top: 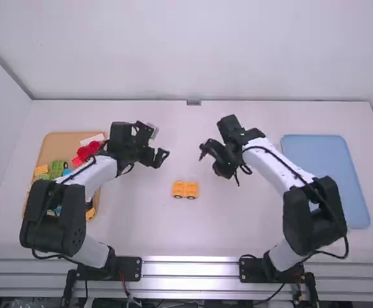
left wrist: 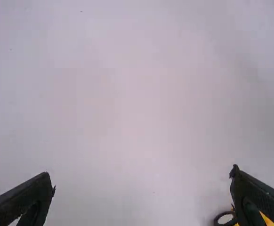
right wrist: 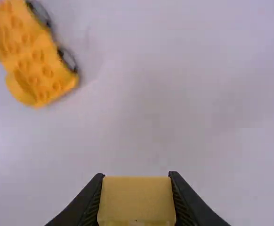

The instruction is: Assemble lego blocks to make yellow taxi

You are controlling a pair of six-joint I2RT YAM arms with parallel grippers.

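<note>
Right claw has its fingers drawn in on a yellow block, one against each side. Small, light and stiff, the block should take a firm squeeze without harm, though its smooth plastic could slip or twist if pinched off-centre; the middle of two opposite side walls is the place to grip, leaving the underside free to seat. Near that claw, to its left and closer to the arm bases, the chassis sits on the tabletop, studs up and on wheels. Light as it looks, it may roll or skid when pressed, so it is best braced by its sides, clear of the studs. Farther left, the left claw is spread wide, holding nothing. Well right of the right claw lies the blue tray; farthest off, beyond the left claw, is the tan tray with spare pieces.
</note>
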